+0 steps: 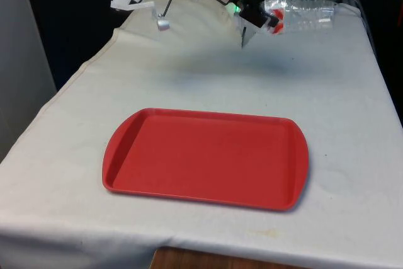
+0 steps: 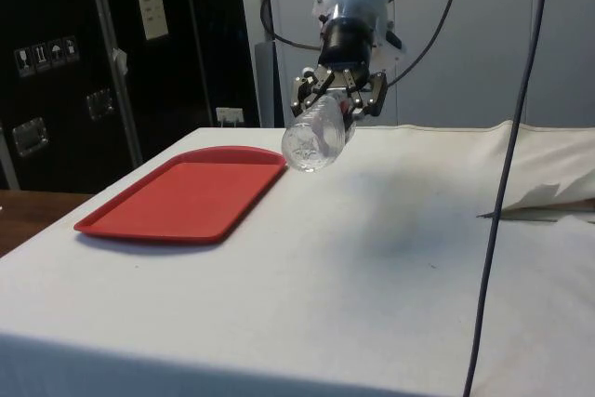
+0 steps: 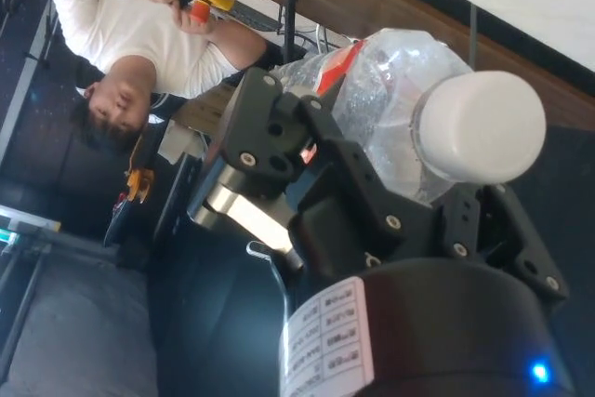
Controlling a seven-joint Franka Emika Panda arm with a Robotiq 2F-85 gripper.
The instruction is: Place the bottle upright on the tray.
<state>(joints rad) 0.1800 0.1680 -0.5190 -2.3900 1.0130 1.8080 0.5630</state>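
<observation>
- Tray (image 1: pixel 206 159): the red tray lies flat on the desk's white cloth, on the near half in the front view. Nothing rests on it. In the side view it sits at the desk's left, low and clear of the arm.
- Gripper (image 1: pixel 263 17): in the front view it hangs above the far end of the desk, beyond the tray and slightly toward the front view's right.
- Fingers (image 3: pixel 279 132): closed around the bottle's neck end, just behind the white cap (image 3: pixel 479 125), as the wrist view shows.
- Bottle (image 1: pixel 301 14): a clear plastic bottle, held in the air, touching neither desk nor tray. Its long axis runs roughly level; the body extends from the fingers toward the front view's right. In the side view its base (image 2: pixel 307 146) faces the camera.
- Governing relation: the axis is near horizontal and the tray lies nearer the front camera and lower. Judgement: the next move requires carrying the bottle over the tray and rotating it about a quarter turn, base down, before lowering.
- Risk, as judgement: a neck grip may let the body swing on rotation.
</observation>
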